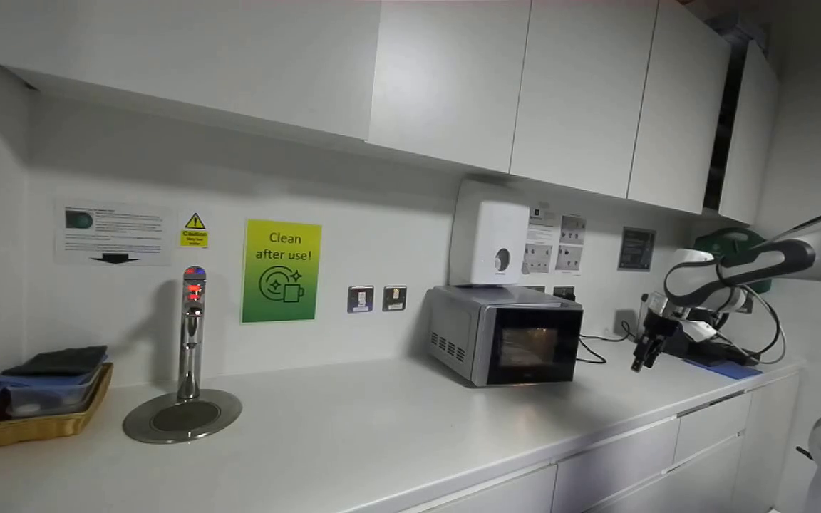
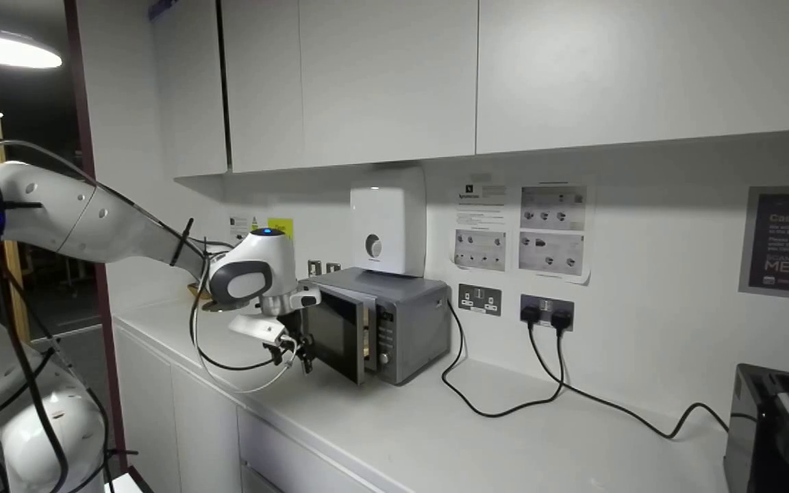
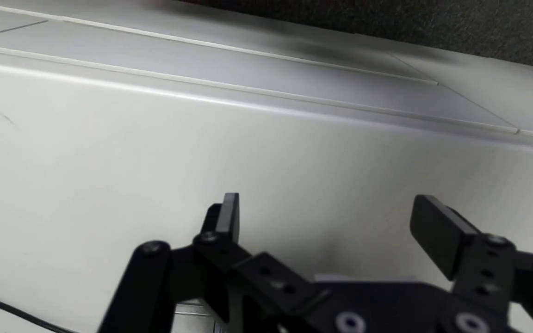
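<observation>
Cupboards (image 1: 446, 78): white run, above the gripper (image 3: 325, 215), hung high presumably to spare the worktop.

Counter (image 1: 382, 420): white, beneath the gripper's fingers (image 3: 230, 212).

Arm (image 2: 114, 219): reaches in from the room side, wrist bent so that the gripper hangs fingers-down over the counter.

Microwave (image 2: 415, 329): grey, near the gripper on its wall side; set back toward the wall, likely to stay within reach of power.

Dispenser (image 2: 389, 222): white, farther from the gripper, above the microwave's rear; whether it rests there or is wall-fixed, I cannot tell.

Dark machine (image 2: 778, 424): well apart from the gripper, on the opposite side from the tap (image 1: 191, 342).

Tap: beyond the microwave from the gripper, on a round base (image 1: 218, 424) probably meant to catch drips.

Door (image 2: 336, 335): the microwave's, ajar on the gripper's side; a glow shows within. Contact with the gripper cannot be made out.

Basket (image 1: 47, 427): farthest from the gripper, tucked in a corner, keeping cloths together.

Gripper: fingers spread wide, grasping nothing.

Plugs (image 2: 530, 313): two, seated in the wall past the gripper, cable (image 2: 492, 415) left slack.
</observation>
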Controlling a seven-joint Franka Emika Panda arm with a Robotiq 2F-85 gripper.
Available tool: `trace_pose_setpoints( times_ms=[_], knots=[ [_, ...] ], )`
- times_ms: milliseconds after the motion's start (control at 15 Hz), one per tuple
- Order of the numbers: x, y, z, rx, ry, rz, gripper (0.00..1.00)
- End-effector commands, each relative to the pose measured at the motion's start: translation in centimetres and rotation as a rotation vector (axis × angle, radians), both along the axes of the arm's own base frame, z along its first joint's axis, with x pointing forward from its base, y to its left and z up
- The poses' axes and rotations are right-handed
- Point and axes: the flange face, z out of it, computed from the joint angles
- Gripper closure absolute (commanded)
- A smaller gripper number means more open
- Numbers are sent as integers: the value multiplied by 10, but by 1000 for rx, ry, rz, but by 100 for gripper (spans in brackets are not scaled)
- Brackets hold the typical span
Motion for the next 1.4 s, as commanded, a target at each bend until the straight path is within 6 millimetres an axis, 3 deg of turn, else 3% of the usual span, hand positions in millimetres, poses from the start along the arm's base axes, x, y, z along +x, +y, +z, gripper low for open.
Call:
trace_pose_setpoints(
  times_ms=[0,733,1333],
  knots=[
    [-3,2,-1,-14,-7,18,0],
    [8,-7,5,-30,-119,-72,0],
    [26,-38,17,-31,-247,-220,0]
  ],
)
